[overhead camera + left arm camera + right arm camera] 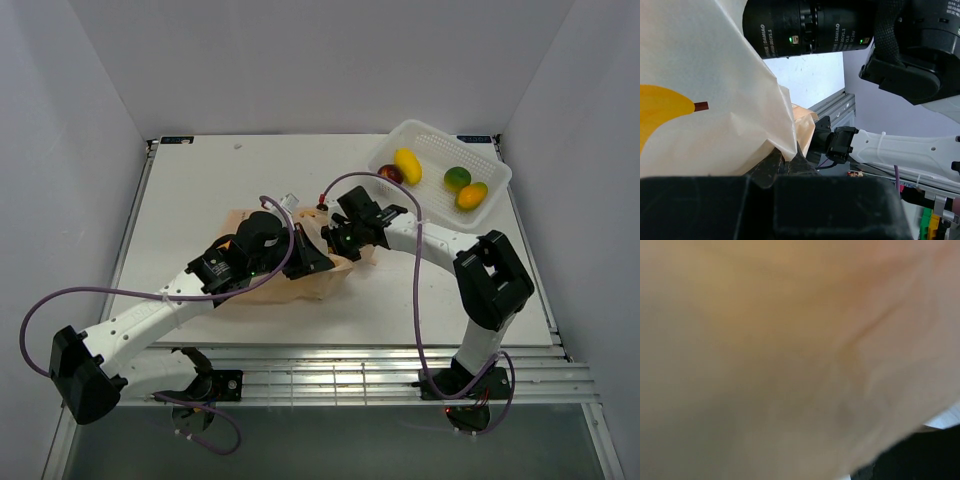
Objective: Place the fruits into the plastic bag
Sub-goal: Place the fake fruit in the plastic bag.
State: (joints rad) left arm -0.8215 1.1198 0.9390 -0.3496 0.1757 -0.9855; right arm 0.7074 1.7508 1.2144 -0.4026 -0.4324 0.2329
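Between the pinched fingertips of the left gripper (pixel 788 159) sits a fold of the plastic bag (pixel 705 140). Its thin peach film, marked with a printed banana (pixel 665 107), rises above and to the left of those jaws, so this hand is narrow and clamped on the bag's edge. Just to that hand's right, the right gripper (pixel 345 238) points down at the bag's mouth. Its own camera shows only blurred peach film, so whether its jaws stand spread and empty or wrapped round a fruit cannot be told. Well beyond the right gripper, toward the far right corner, the white basket (pixel 486 168) holds a yellow fruit (pixel 407 164), a dark-red fruit (pixel 390 174), a green-and-orange fruit (pixel 457 178) and a yellow-orange fruit (pixel 471 195). The slick film could slide out of the left pinch and let the mouth fall shut. The right fingers, apparently pressed against the film, might snag it on withdrawal and drag the bag along. With both wrists so close together, a careless lift could knock one arm against the other.
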